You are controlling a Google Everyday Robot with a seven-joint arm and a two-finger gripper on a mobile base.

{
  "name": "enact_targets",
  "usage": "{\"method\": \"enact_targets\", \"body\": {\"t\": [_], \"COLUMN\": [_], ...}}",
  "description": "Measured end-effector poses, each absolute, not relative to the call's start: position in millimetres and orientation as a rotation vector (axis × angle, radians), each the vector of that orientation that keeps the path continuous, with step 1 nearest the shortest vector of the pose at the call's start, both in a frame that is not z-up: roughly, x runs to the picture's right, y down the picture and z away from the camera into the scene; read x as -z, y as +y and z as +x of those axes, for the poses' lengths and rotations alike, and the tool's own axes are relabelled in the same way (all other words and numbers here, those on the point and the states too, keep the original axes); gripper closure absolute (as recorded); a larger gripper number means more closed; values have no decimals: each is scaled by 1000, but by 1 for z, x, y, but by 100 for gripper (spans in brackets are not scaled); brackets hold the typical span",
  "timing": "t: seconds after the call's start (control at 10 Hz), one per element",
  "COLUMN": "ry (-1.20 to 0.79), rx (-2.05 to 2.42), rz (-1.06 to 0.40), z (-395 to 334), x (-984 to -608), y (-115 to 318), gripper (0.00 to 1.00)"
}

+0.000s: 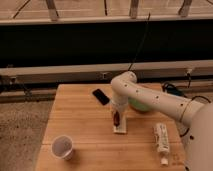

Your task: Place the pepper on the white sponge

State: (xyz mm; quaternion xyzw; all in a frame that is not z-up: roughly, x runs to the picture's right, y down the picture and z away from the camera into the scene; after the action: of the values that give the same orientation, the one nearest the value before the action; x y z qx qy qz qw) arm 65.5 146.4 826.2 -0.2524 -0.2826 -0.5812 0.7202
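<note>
A small dark red pepper (116, 118) sits at the tip of my gripper (116, 120), just above a flat white sponge (120, 128) in the middle of the wooden table (80, 120). The white arm reaches in from the right and bends down over the sponge. The gripper hangs straight over the sponge's left part, and the pepper appears to be held between its tips.
A black phone (101, 96) lies at the back of the table. A white cup (63, 147) stands front left. A white bottle (161, 138) lies front right. A green bowl (140, 106) sits behind the arm. Railings and a dark wall run behind.
</note>
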Motion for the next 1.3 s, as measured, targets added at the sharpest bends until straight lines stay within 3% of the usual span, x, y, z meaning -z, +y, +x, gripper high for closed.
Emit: {"method": "enact_targets", "body": {"t": [0.7, 0.9, 1.3], "ry": [-637, -641, -643], "rx": [1287, 1290, 1294], "rz": [-564, -564, -565], "z": [72, 73, 75], "x": [-824, -824, -824], "y": [153, 155, 157], "gripper": [98, 80, 53]}}
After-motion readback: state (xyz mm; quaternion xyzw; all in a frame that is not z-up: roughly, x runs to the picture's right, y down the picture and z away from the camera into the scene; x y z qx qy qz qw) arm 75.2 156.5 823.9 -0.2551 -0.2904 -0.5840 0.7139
